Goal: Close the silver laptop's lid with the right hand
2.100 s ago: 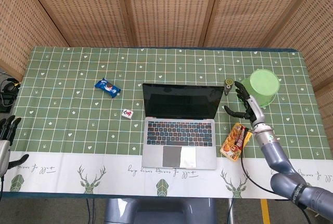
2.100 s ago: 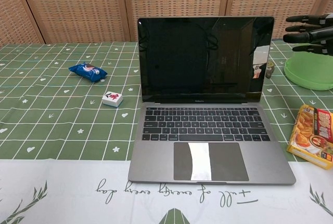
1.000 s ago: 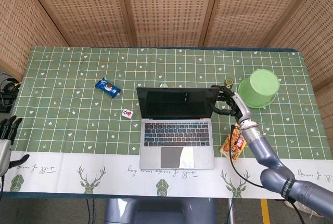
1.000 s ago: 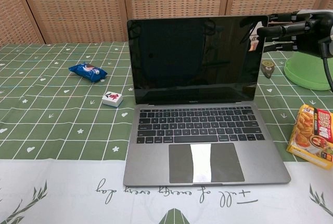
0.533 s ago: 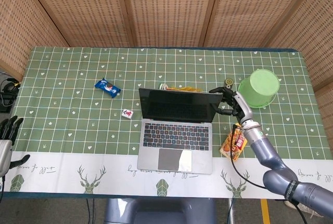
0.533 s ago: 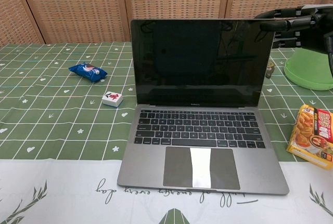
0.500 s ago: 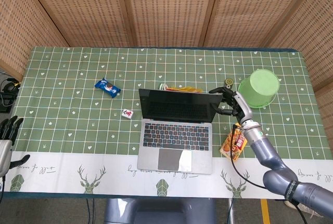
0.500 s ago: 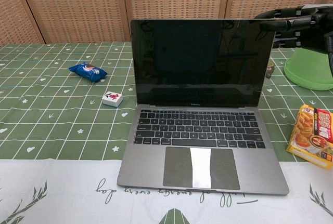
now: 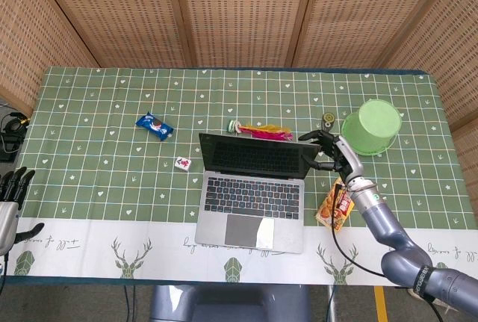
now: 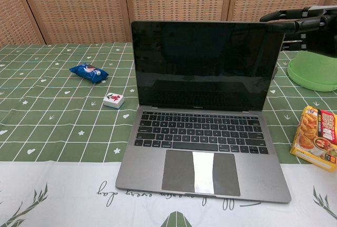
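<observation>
The silver laptop [image 9: 250, 201] lies open near the table's front edge, its dark screen [image 10: 205, 66] leaning a little toward the keyboard. My right hand [image 9: 332, 152] is just right of the lid, fingers spread, and its fingertips [image 9: 307, 138] touch the lid's top right corner from behind. In the chest view the same right hand [image 10: 305, 22] reaches in from the upper right to that corner. It holds nothing. My left hand [image 9: 9, 191] hangs at the far left edge, fingers straight and apart, away from everything.
A green bowl [image 9: 371, 126] stands right of the hand, with a small round object [image 9: 327, 119] beside it. An orange snack pack [image 9: 336, 206] lies under my right forearm. A blue packet [image 9: 154, 125] and a white tile [image 9: 183, 163] lie to the laptop's left. A pink-yellow item [image 9: 260, 130] lies behind the lid.
The lid has tipped forward under the right hand's fingers. The laptop has slid slightly toward the front edge, uncovering the pink-yellow item behind it. The left hand has stayed put.
</observation>
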You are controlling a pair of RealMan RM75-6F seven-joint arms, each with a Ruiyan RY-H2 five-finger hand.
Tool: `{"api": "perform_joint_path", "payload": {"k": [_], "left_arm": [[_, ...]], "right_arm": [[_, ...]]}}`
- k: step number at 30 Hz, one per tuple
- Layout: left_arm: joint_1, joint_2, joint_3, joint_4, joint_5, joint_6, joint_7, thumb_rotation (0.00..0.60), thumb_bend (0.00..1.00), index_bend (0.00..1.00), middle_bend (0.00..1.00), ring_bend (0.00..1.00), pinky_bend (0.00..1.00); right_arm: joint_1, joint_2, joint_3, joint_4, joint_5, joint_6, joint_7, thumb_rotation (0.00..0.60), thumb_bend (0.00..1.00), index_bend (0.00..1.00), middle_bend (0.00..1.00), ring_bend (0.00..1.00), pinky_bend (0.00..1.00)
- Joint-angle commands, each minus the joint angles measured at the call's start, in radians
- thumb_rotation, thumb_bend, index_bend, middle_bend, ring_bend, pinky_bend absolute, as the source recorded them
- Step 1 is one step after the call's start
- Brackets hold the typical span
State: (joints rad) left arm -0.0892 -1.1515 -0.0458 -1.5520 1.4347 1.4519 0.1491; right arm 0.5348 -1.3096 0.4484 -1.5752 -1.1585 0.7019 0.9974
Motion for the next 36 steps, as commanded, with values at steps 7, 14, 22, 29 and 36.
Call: {"api": "perform_joint_path", "payload": {"k": [7,14,22,29,36], "left_arm": [[0.004,0.004,0.005,-0.011,0.016,0.014,0.004,0.6,0.0,0.0,0.0,0.0,0.0],[0.007,0.008,0.009,-0.019,0.029,0.024,0.006,0.6,0.0,0.0,0.0,0.0,0.0],[0.01,0.011,0.011,-0.025,0.038,0.033,0.004,0.6,0.0,0.0,0.0,0.0,0.0],[0.011,0.011,0.014,-0.028,0.048,0.037,0.004,0.6,0.0,0.0,0.0,0.0,0.0],[0.013,0.013,0.016,-0.031,0.054,0.041,0.004,0.6,0.0,0.0,0.0,0.0,0.0]], "right_arm": [[-0.029,0.035,-0.023,-0.034,-0.066,0.003,0.064,0.6,0.43,0.49,0.46,0.48,0.43],[-0.039,0.089,-0.051,-0.082,-0.17,0.0,0.149,0.6,0.41,0.5,0.47,0.48,0.44],[-0.037,0.122,-0.092,-0.108,-0.243,0.016,0.217,0.6,0.38,0.51,0.47,0.49,0.44],[-0.012,0.189,-0.164,-0.156,-0.338,-0.029,0.326,0.478,0.32,0.51,0.47,0.49,0.44],[0.028,0.229,-0.224,-0.172,-0.421,-0.034,0.404,0.46,0.3,0.5,0.46,0.48,0.43]]}}
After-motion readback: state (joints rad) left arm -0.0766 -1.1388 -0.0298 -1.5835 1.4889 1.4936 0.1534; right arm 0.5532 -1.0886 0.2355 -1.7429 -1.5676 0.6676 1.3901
